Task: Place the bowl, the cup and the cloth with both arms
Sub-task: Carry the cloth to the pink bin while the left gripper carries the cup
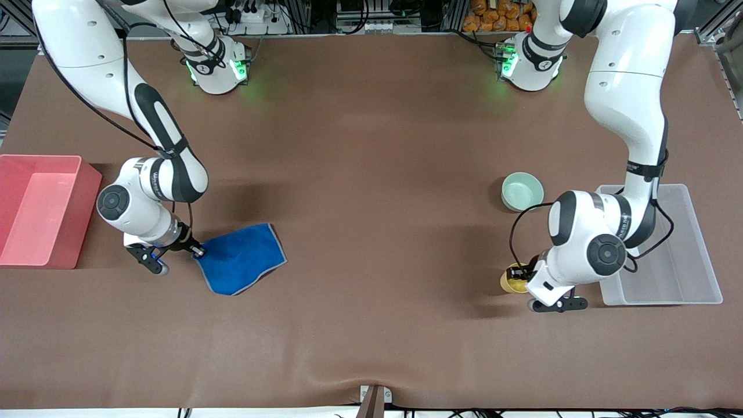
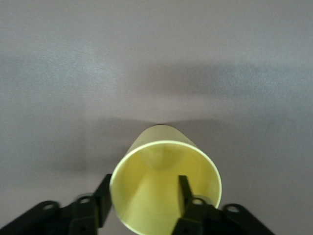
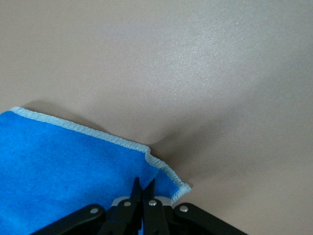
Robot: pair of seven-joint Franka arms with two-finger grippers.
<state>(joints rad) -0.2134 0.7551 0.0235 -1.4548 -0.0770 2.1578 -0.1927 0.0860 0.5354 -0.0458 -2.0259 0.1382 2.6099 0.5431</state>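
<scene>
Fingers of the right gripper [image 3: 143, 188] pinch only the cloth's [image 1: 244, 255] edge, which could slip free; left gripper [image 2: 145, 195] fingers straddle the cup's [image 2: 164, 183] wall, risking tipping.

You see the cup [image 1: 512, 278] nearer the camera than the bowl [image 1: 522, 191], both beside the tray [image 1: 691, 232]; the cloth [image 1: 241, 258] lies near the bin [image 1: 43, 209].

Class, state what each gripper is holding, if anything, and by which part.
The left gripper is closing on the yellow cup's rim wall, one finger inside, one outside. The right gripper pinches the blue cloth at its edge near a corner.
</scene>
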